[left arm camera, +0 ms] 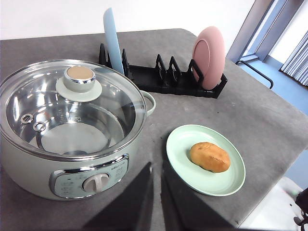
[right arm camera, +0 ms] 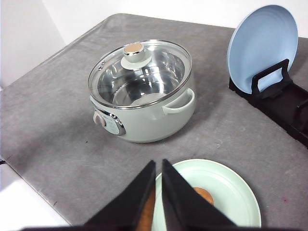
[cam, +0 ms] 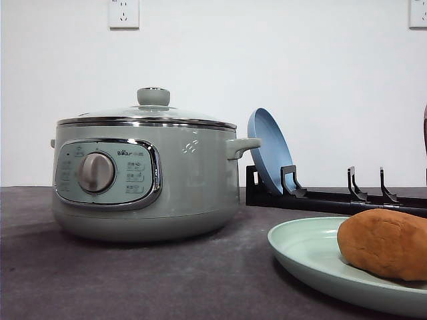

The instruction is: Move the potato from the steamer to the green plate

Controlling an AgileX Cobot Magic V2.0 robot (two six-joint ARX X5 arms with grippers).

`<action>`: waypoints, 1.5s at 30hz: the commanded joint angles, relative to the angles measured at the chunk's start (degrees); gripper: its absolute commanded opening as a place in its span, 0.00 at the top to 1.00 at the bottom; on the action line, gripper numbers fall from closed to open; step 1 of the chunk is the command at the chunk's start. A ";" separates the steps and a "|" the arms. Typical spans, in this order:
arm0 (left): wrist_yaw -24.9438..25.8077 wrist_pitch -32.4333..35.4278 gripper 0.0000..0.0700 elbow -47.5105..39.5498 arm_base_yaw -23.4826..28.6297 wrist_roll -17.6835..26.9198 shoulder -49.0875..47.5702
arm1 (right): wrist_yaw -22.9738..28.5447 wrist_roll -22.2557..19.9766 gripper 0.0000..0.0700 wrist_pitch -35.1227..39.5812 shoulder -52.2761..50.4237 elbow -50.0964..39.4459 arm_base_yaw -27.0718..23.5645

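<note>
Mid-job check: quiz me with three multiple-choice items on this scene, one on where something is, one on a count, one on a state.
1. Where is the potato?
A. inside the steamer
B. on the green plate
C. on the bare table

2. How many plates stand in the black rack?
A. one
B. two
C. three

3. What is the state of the steamer?
A. lid on, nothing in the pot
B. lid off
C. lid on, potato inside

Answers:
1 B: the potato lies on the green plate beside the steamer.
2 B: a blue plate and a pink plate stand upright in it.
3 A: the glass lid sits on the rim and bare metal shows through it.
</note>
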 commanded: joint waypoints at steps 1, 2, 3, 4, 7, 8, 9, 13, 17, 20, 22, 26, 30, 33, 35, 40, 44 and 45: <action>0.24 0.73 0.97 0.06 -0.13 0.48 -0.09 | -0.03 -0.24 0.99 0.65 0.33 0.59 0.28; 0.24 0.52 0.97 0.00 0.09 0.47 -0.29 | -0.03 -0.24 0.99 0.64 0.33 0.59 0.28; 0.24 0.52 0.97 -0.08 0.52 0.46 -0.58 | -0.04 -0.24 0.99 0.65 0.33 0.59 0.28; 0.24 0.76 0.97 -0.30 1.13 0.47 -0.83 | -0.03 -0.24 0.99 0.66 0.33 0.59 0.28; 0.25 2.78 0.97 -2.49 4.43 0.46 -2.32 | -0.02 -0.24 0.99 0.65 0.33 0.59 0.28; 0.26 3.97 0.97 -3.91 6.07 0.48 -3.22 | -0.02 -0.24 0.99 0.64 0.33 0.59 0.28; 0.25 5.47 0.97 -5.62 7.80 0.69 -4.21 | -0.02 -0.24 0.99 0.65 0.33 0.59 0.28; 0.24 13.95 0.97 -15.39 15.60 5.56 -9.59 | -0.04 -0.24 0.99 0.64 0.33 0.59 0.28; 0.21 21.44 0.97 -26.31 20.83 6.37 -15.22 | -0.02 -0.24 0.99 0.63 0.33 0.59 0.28; -1.54 27.56 0.97 -34.08 22.67 6.30 -19.02 | -0.02 -0.24 0.99 0.66 0.33 0.59 0.28; -4.22 31.02 0.97 -38.72 22.88 5.56 -21.05 | -0.04 -0.24 0.99 0.66 0.33 0.59 0.28; -11.45 36.71 0.97 -47.28 22.86 0.23 -25.05 | -0.02 -0.24 0.99 0.64 0.33 0.59 0.28; -16.74 37.30 0.97 -51.84 22.86 -1.27 -28.25 | -0.04 -0.24 0.99 0.65 0.33 0.59 0.28; -19.50 38.34 0.97 -53.90 22.81 -1.25 -29.36 | -0.02 -0.24 0.99 0.66 0.33 0.59 0.28; -20.91 38.35 0.97 -54.59 22.74 -1.25 -29.38 | -0.03 -0.24 0.99 0.63 0.33 0.59 0.28; -21.29 38.12 0.97 -55.91 22.70 -0.62 -29.38 | -0.04 -0.24 0.99 0.63 0.33 0.59 0.28; -21.29 36.66 0.97 -55.99 22.38 1.77 -29.38 | -0.03 -0.24 0.99 0.64 0.33 0.59 0.28; -21.29 36.46 0.97 -55.99 22.21 2.37 -29.38 | -0.02 -0.25 0.99 0.63 0.33 0.59 0.28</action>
